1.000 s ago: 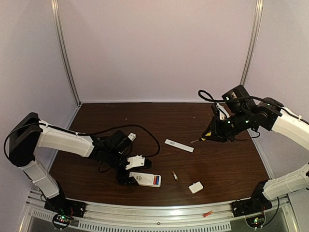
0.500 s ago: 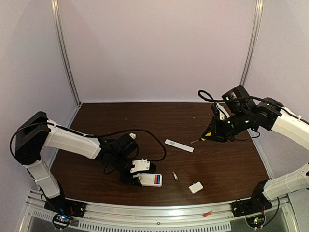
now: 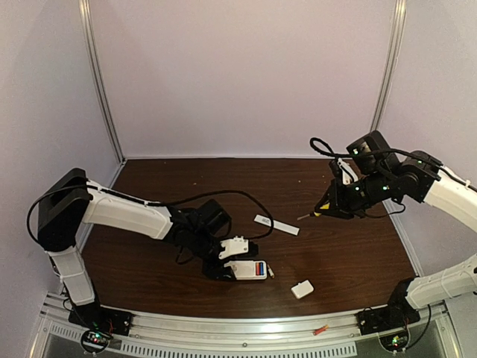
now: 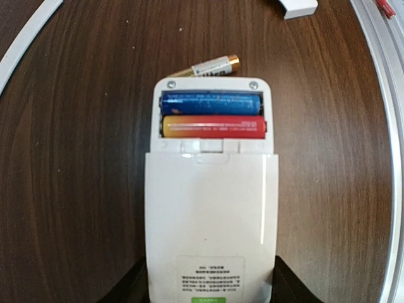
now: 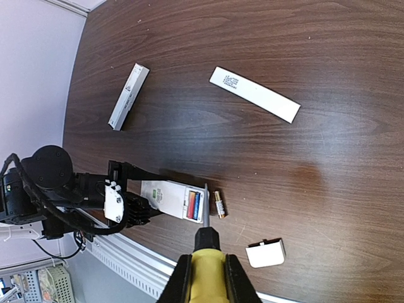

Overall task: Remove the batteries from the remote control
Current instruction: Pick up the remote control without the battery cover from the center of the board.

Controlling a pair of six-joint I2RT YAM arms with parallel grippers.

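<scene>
the left gripper (image 4: 210, 285) is closed on the lower end of the remote control (image 4: 211, 214). its open bay holds a blue cell (image 4: 210, 103) beside a red-and-gold cell (image 4: 214, 127), and a third, gold cell (image 4: 214, 65) lies loose on the table (image 4: 76, 158) just beyond the remote's top end. the right gripper (image 5: 206, 273) is clamped on the yellow-handled screwdriver (image 5: 206, 240), raised well away from the remote. with only one end pinched, a prying push could swivel the remote or skid the blade. a sprung cell may flick out, knock the loose one and roll toward the rail (image 4: 379, 113).
</scene>
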